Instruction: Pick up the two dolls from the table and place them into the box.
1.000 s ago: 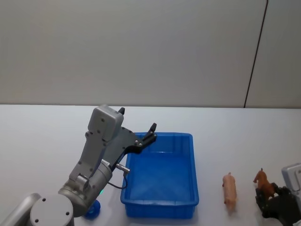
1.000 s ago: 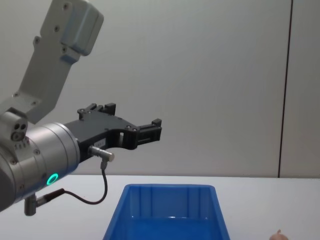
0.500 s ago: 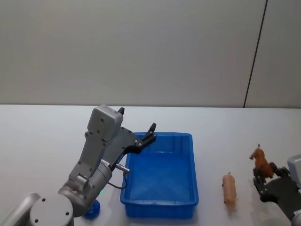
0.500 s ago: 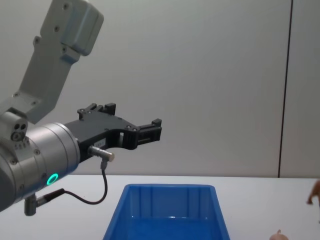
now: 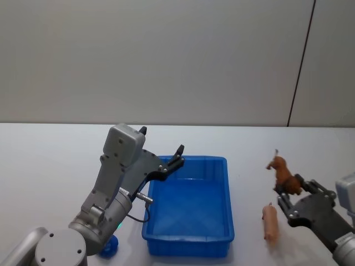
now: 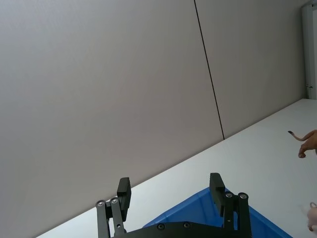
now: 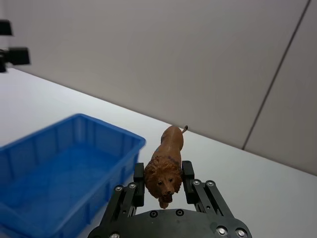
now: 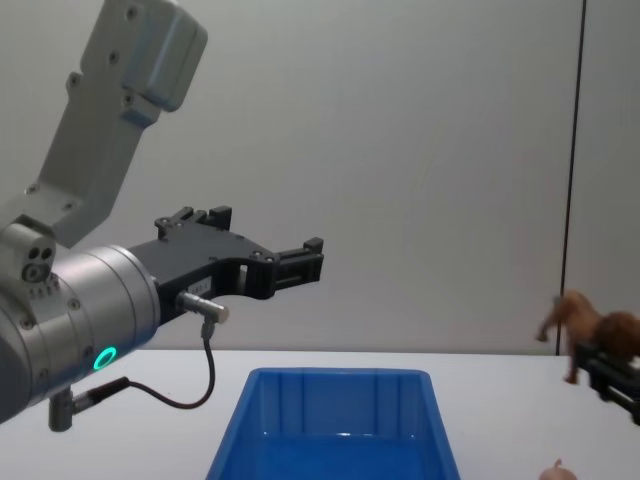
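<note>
My right gripper [image 5: 289, 185] is shut on the brown lion doll [image 5: 280, 168] and holds it in the air to the right of the blue box [image 5: 188, 213]. The right wrist view has the lion [image 7: 167, 163] clamped between the fingers [image 7: 139, 176], with the box [image 7: 54, 163] to the left and lower. The pink pig doll [image 5: 270, 221] lies on the white table [image 5: 55, 166] just right of the box. My left gripper [image 5: 162, 139] hangs open and still above the box's far left corner, with nothing in it.
A small blue round object [image 5: 108, 247] sits on the table by the left arm's base. A plain wall with a dark vertical seam [image 5: 299, 66] stands behind the table. Bare tabletop stretches to the left of the box and beyond it.
The right gripper has lifted the lion off the table and carried it up and left, closer to the box. The pig and the left arm have not moved.
</note>
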### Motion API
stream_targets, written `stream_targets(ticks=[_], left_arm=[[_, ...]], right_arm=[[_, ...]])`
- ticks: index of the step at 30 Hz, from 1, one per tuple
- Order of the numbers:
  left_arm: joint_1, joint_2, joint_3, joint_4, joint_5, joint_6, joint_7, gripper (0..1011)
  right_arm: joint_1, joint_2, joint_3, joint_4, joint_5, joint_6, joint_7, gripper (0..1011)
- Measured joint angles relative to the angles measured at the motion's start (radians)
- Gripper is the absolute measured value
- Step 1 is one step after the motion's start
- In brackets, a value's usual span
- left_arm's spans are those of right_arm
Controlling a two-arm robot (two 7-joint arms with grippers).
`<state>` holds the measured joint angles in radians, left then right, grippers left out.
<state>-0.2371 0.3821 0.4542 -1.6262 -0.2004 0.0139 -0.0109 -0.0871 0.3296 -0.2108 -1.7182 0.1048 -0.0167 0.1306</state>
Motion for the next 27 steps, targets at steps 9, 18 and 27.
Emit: stream_targets(ticks=[9,18,27], left_arm=[[0.000,0.000,0.000,0.000,0.000,0.000,0.000,1001],[0.000,0.000,0.000,0.000,0.000,0.000,0.000,1001],[0.000,0.000,0.000,0.000,0.000,0.000,0.000,1001]], right_arm=[[0.023,-0.017,-0.018,-0.007,0.019,-0.042,0.114,427],[0.064,-0.051,-0.045,0.012,0.024,-0.067,0.227,428],[0.141,-0.122,-0.091,0.093,0.000,-0.077,0.336,627]])
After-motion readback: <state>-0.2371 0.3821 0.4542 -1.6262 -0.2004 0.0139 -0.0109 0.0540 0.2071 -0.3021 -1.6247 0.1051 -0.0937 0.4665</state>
